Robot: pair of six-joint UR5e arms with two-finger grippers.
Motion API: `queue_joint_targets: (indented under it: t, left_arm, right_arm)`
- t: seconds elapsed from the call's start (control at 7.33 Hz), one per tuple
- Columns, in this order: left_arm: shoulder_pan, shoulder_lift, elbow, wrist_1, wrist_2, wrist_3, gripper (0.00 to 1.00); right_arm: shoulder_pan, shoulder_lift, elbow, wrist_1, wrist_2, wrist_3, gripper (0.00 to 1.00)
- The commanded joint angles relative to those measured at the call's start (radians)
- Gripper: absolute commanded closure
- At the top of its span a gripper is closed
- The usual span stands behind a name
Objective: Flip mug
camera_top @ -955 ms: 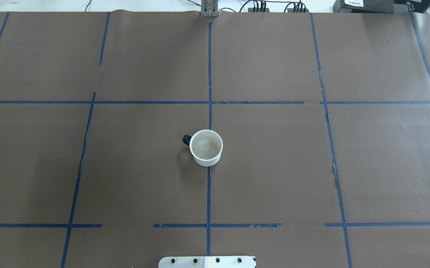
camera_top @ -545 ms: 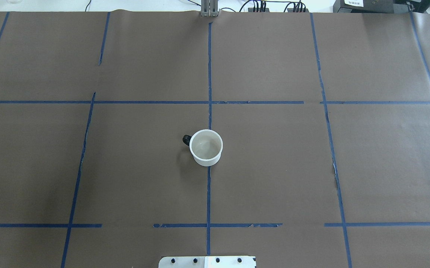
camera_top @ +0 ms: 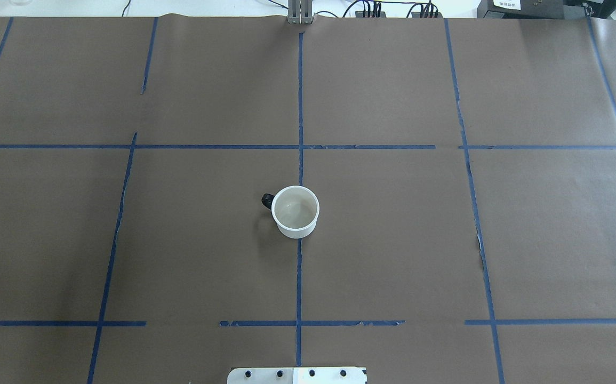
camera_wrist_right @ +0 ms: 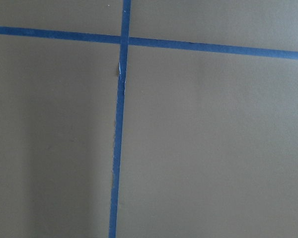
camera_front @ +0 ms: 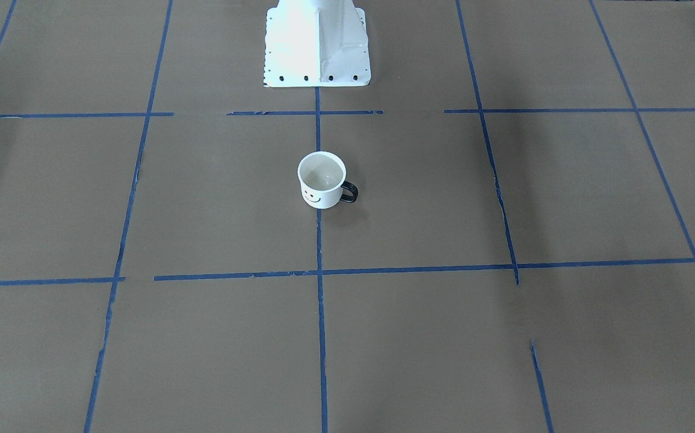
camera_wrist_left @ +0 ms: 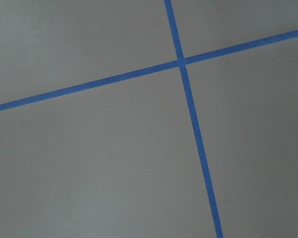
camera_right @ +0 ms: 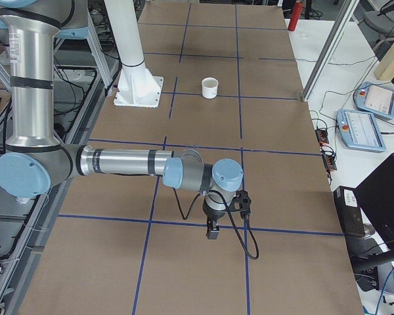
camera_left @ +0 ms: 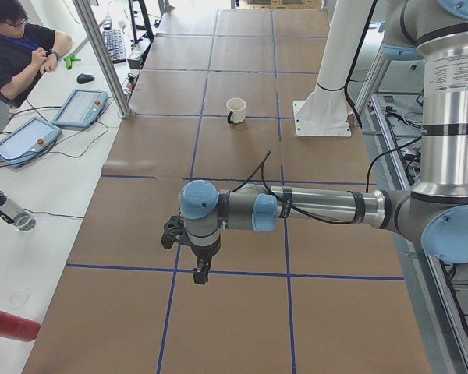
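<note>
Mug [camera_top: 295, 212] sits upright, mouth up, mid-table [camera_top: 393, 250] on the centre tape line [camera_top: 298, 277], handle toward the robot's left. The left gripper [camera_left: 200, 273] and right gripper [camera_right: 212, 231] are both well away, and I can't tell whether they're spread or closed. I'd pinch the rim opposite the handle and lift clear before rolling it over.

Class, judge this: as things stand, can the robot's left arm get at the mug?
Probably yes. The mug stands upright on the table, handle toward the robot's left; nothing shows between it and the left hand.
</note>
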Motion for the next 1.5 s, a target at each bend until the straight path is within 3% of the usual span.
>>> queue_joint_targets:
  t: [0.0, 1.36]
  left_arm:
    - [0.001, -0.007, -0.003, -0.006, 0.008, -0.008, 0.0]
    - [-0.001, -0.012, 0.002, -0.067, 0.008, -0.013, 0.0]
  right_arm:
    - [0.0, 0.0, 0.0, 0.0, 0.0, 0.0, 0.0]
    - [0.0, 0.0, 0.0, 0.0, 0.0, 0.0, 0.0]
